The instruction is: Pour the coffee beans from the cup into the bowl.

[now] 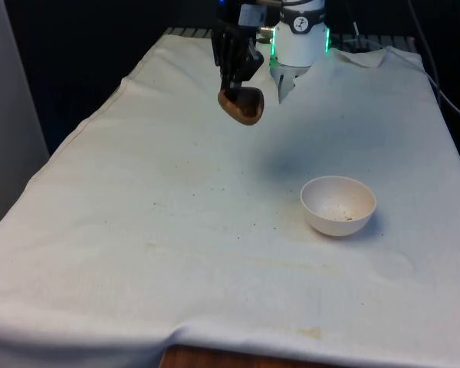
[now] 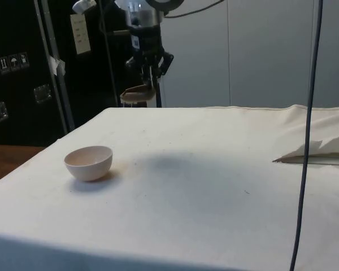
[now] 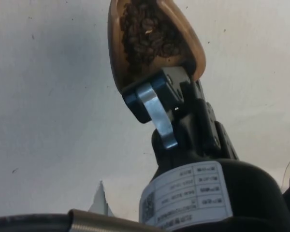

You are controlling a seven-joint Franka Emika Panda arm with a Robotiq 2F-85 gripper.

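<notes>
A brown wooden cup hangs well above the table, held by its rim in my gripper, which is shut on it. From the side, the cup is level under the gripper. The wrist view looks into the cup, which is filled with dark coffee beans; one finger clamps its rim. A white bowl stands on the cloth toward the front view's right and nearer the front edge, some way from the cup. The bowl holds only a few dark specks.
The white cloth covers the whole table, with small dark crumbs scattered near its middle. A fold of cloth rises at one edge in the side view, and a black cable hangs in front of that camera.
</notes>
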